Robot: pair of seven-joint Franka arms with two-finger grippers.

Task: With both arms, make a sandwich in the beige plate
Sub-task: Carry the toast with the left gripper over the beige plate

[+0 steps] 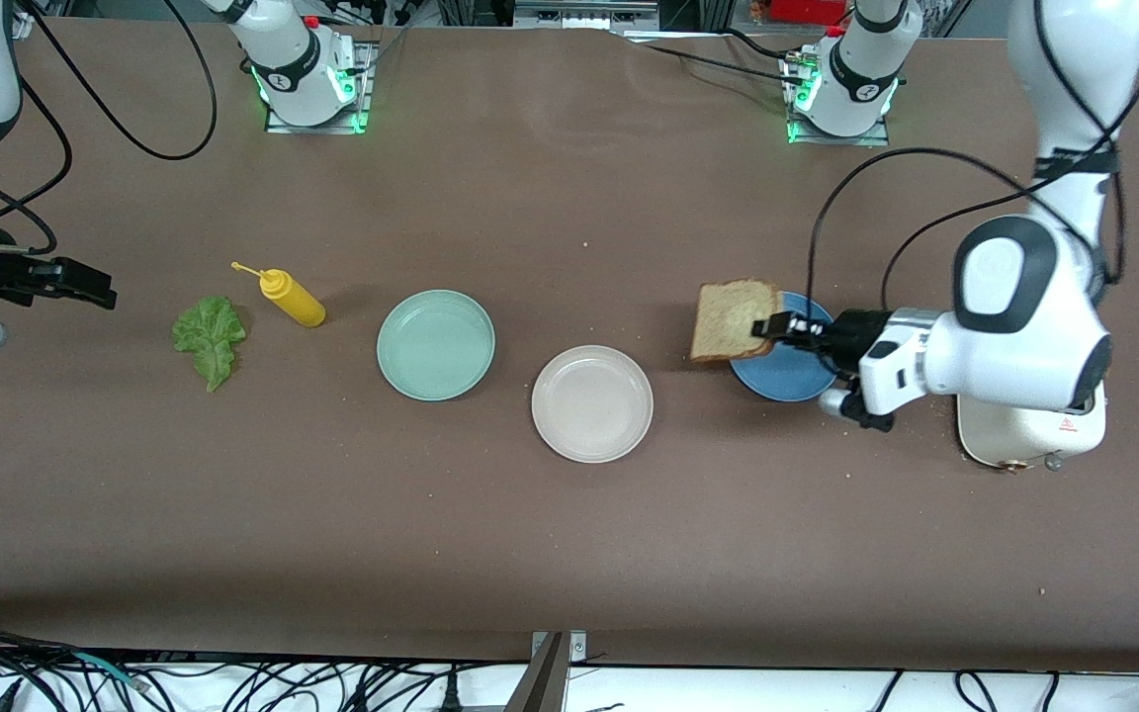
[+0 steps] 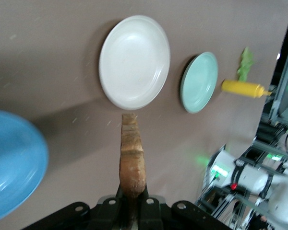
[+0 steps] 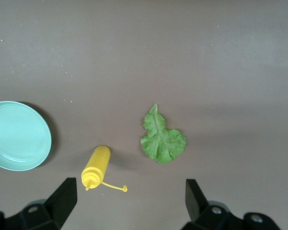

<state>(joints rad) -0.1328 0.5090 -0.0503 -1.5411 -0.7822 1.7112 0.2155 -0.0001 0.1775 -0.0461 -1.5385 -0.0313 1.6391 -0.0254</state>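
Note:
My left gripper is shut on one slice of speckled brown bread and holds it on edge in the air, over the rim of the blue plate. In the left wrist view the bread sticks out from the gripper toward the beige plate. The beige plate lies bare at the table's middle. The green lettuce leaf lies flat near the right arm's end. My right gripper is open and empty in the air beside the lettuce. No second slice shows.
A mint green plate lies between the beige plate and a yellow mustard bottle, which lies on its side with its cap hanging open. A white appliance stands under the left arm's elbow. Crumbs lie round the blue plate.

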